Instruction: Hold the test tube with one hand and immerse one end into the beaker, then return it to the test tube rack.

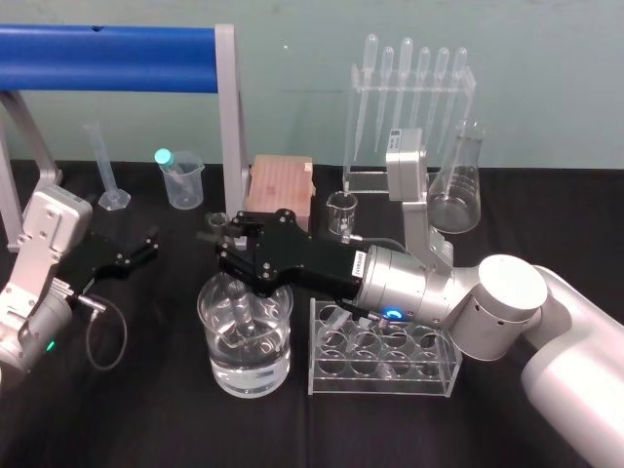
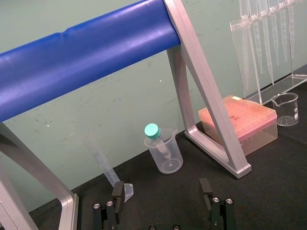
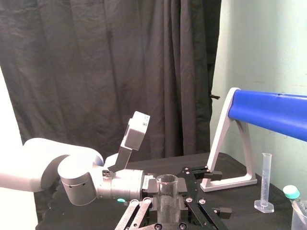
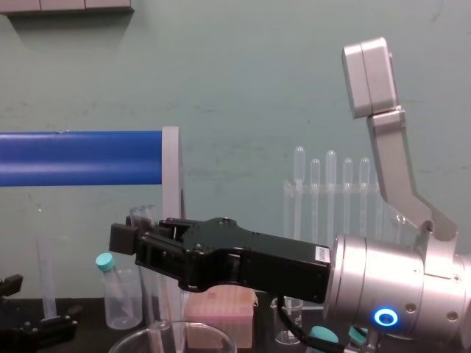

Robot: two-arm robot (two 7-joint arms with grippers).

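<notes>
The right gripper (image 1: 228,246) reaches in over the beaker (image 1: 208,314), its jaws clamped on the upright test tube (image 1: 238,307), whose lower end sits down inside the beaker's clear liquid. The test tube rack (image 1: 385,380) stands just right of the beaker on the black surface (image 1: 146,419). The left gripper (image 1: 143,247) sits parked at the left, jaws wide apart.

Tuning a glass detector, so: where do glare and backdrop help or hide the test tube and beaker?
Head view: highlights outline the beaker on the black cloth; the test tube inside it is a pale streak under the right gripper. Chest view: the tube fades into the green wall. Right wrist view: its rim glints against the cloth. The left gripper sits open left of the beaker.
</notes>
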